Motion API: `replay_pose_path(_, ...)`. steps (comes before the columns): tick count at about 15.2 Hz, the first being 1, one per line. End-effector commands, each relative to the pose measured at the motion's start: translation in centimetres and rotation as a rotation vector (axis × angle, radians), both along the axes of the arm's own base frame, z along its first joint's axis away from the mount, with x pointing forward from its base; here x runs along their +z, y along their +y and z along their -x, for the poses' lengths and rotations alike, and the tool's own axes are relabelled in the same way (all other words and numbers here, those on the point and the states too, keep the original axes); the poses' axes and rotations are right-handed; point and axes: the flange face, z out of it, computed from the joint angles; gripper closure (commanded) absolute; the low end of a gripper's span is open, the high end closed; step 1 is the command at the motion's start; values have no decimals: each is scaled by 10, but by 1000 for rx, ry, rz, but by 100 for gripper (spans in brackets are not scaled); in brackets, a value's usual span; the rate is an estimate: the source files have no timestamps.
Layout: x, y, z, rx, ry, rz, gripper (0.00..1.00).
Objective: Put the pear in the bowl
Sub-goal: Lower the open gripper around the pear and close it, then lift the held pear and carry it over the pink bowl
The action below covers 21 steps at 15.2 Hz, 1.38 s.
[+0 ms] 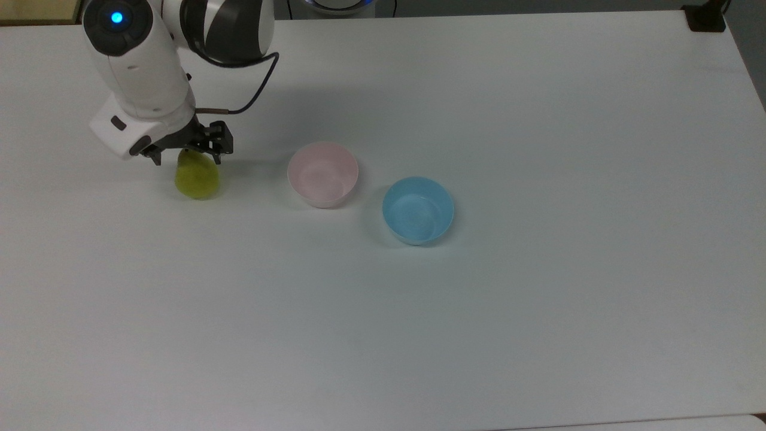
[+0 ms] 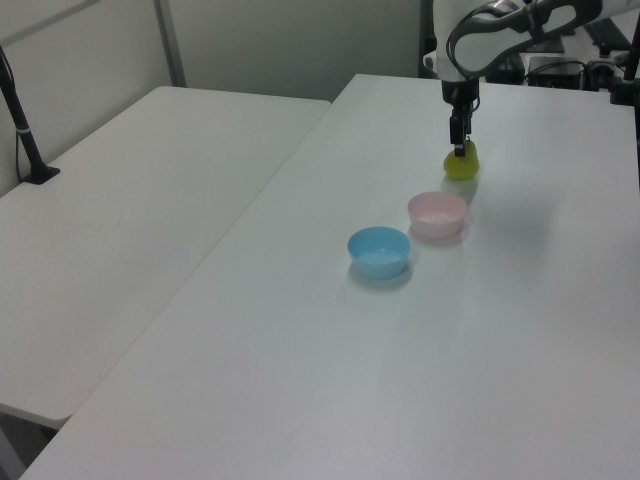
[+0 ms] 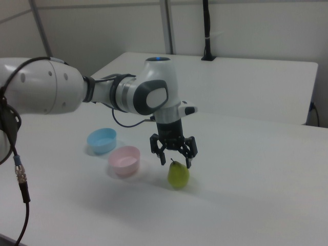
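The yellow-green pear (image 1: 197, 181) stands upright on the white table (image 1: 479, 329), at the top view's left. My gripper (image 1: 188, 160) is open and has come down over the pear's top, one finger on each side of its narrow end. In the right view the fingertips of the gripper (image 3: 174, 163) hang level with the stem of the pear (image 3: 178, 175), apart from its sides. The pale pink bowl (image 1: 323, 174) sits empty to the right of the pear in the top view. In the left view the gripper (image 2: 459, 149) covers the upper part of the pear (image 2: 461, 166), beyond the pink bowl (image 2: 437, 214).
A light blue bowl (image 1: 418, 209) sits empty just right of the pink one in the top view. A second white table (image 2: 130, 210) adjoins on the left view's left, with a black post (image 2: 22, 115) on it. The arm's cable (image 1: 251, 99) loops behind the gripper.
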Motion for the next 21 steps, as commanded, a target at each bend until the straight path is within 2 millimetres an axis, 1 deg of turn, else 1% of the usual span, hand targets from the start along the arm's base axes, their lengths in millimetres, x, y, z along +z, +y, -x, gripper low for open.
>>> replay_pose_path(1,-18,-5,-1,25,0,25,8)
replay_pose_path(4,-22,-4,-3,31,-7,28,18)
replay_pose_path(6,-29,-4,-4,33,-5,27,27)
replay_pose_path(7,-33,-3,-5,35,-1,26,29)
replay_pose_path(8,-35,-3,-5,36,3,26,32)
replay_pose_path(9,-36,-4,-5,38,3,29,35)
replay_pose_path(10,-36,-4,-5,39,-3,30,41)
replay_pose_path(11,-38,-2,-5,41,-1,29,44)
replay_pose_path(13,-34,-3,-4,39,-4,30,54)
replay_pose_path(15,-22,-4,-2,35,-10,32,54)
replay_pose_path(17,7,-7,10,18,-7,33,54)
replay_pose_path(19,36,-6,21,7,7,32,54)
replay_pose_path(20,46,-3,24,7,12,32,54)
replay_pose_path(21,50,4,25,13,18,29,54)
